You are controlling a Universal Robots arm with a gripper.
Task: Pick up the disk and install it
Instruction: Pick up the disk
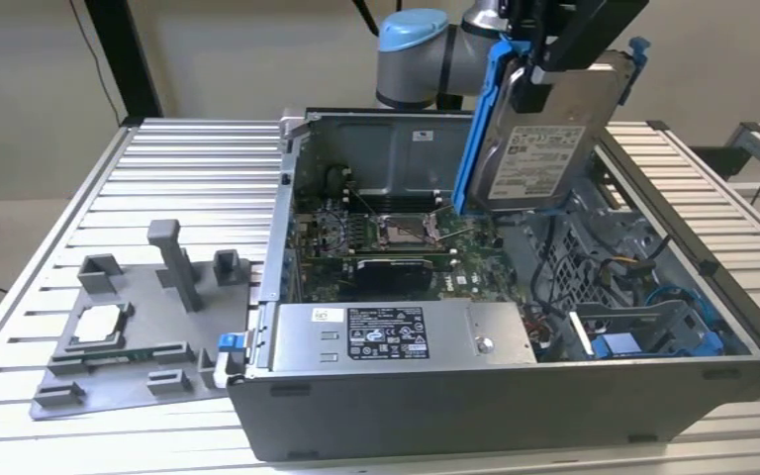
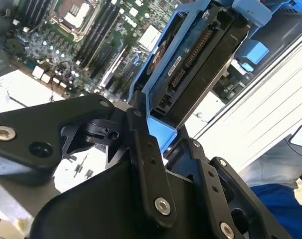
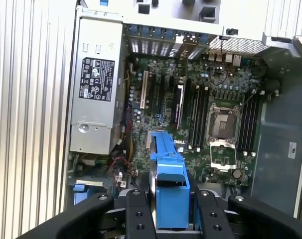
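One open case point(image 1: 486, 406). Inside the case: one board point(image 1: 470, 282), one socket point(image 1: 407, 230), one silver box point(image 1: 394, 332). Above the case: one disk point(image 1: 538, 158), one gripper point(image 1: 552, 74), one arm point(image 1: 420, 49). Beside the case: one grey jig point(image 1: 155, 366), one chip point(image 1: 96, 325). Under the case: one slatted table point(image 1: 195, 158).

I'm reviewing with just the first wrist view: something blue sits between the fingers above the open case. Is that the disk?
Observer: Yes. The exterior view shows the disk, silver with a white label. The gripper holds it on edge by its blue frame.
Operator: Is it seated yet?
Observer: No. It hangs tilted over the case, gripped at its upper end.
Operator: Any cable on it?
Observer: None. The second wrist view shows its connector bare.
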